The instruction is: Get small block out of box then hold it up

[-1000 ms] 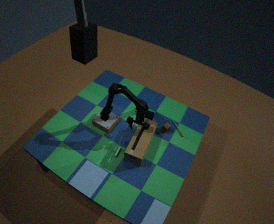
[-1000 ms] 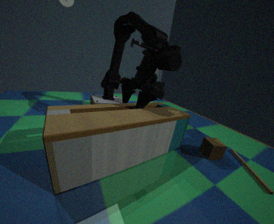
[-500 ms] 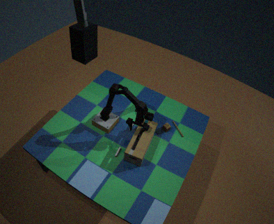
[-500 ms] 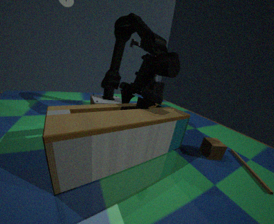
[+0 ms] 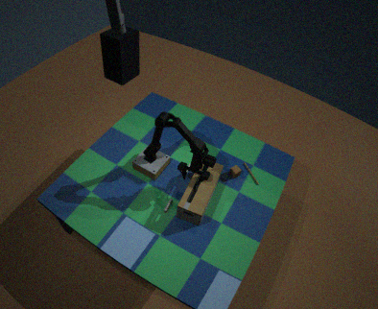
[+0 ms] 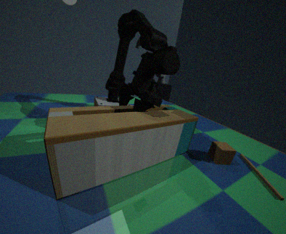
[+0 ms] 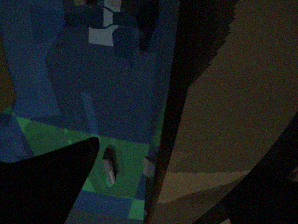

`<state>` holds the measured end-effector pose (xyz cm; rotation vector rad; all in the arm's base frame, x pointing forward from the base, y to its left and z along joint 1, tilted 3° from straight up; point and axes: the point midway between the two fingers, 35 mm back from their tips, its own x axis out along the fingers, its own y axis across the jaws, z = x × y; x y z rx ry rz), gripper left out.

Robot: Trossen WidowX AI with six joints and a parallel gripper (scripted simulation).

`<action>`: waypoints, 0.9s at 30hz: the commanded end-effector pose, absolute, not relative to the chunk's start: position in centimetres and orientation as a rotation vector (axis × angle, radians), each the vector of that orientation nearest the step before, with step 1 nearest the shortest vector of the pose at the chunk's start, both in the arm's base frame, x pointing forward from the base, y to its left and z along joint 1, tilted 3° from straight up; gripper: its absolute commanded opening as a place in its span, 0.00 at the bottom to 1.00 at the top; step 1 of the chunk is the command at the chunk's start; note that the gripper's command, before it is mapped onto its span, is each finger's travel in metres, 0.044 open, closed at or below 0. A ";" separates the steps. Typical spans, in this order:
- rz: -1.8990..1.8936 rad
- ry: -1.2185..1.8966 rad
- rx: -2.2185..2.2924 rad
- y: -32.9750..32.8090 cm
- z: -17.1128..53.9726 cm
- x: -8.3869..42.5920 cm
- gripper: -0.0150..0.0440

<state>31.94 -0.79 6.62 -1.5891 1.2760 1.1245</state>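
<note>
The box (image 5: pixel 208 194) (image 6: pixel 115 124) (image 7: pixel 230 100) stands upright on the checkered table, with a long dark slot (image 5: pixel 194 193) in its wooden top. Pale panels and a teal end strip show on its side in the exterior view. I cannot make out a block or the shelf inside. My gripper (image 5: pixel 193 178) (image 6: pixel 133 106) (image 7: pixel 154 148) is open and empty, low at the box's far part, one finger beside the box and the other at its top. That second finger's tip is hidden; contact cannot be told.
A small grey-white piece lies beside the box on the arm's side. A wooden cube (image 5: pixel 235 171) (image 6: pixel 223 153) and a thin stick (image 5: pixel 250 174) (image 6: pixel 261 176) lie past the box's far end. A pale square (image 5: pixel 129 240) marks the table near its edge.
</note>
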 end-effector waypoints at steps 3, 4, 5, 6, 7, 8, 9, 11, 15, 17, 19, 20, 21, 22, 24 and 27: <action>1.128 1.276 -1.589 -2.4 6.5 32.1 0.93; 1.128 1.277 -1.589 -2.6 6.5 32.2 0.93; 1.128 1.277 -1.589 -2.9 6.4 32.2 0.93; 1.128 1.277 -1.590 -3.1 6.4 32.3 0.93; 1.127 1.277 -1.590 -3.4 6.4 32.3 0.93; 1.127 1.277 -1.590 -3.6 6.4 32.4 0.93; 1.127 1.277 -1.590 -3.8 6.4 32.4 0.93; 1.127 1.278 -1.590 -4.3 6.4 32.5 0.93; 1.126 1.278 -1.591 -5.3 6.4 32.7 0.93; 1.126 1.278 -1.592 -5.7 6.4 32.7 0.93; 1.126 1.279 -1.592 -5.9 6.4 32.8 0.93; 1.126 1.278 -1.592 -5.8 6.4 32.8 0.93; 1.126 1.278 -1.591 -5.6 6.4 32.7 0.93; 1.126 1.278 -1.591 -5.3 6.4 32.7 0.93; 1.127 1.278 -1.591 -4.7 6.4 32.6 0.93; 1.127 1.278 -1.591 -4.5 6.4 32.5 0.93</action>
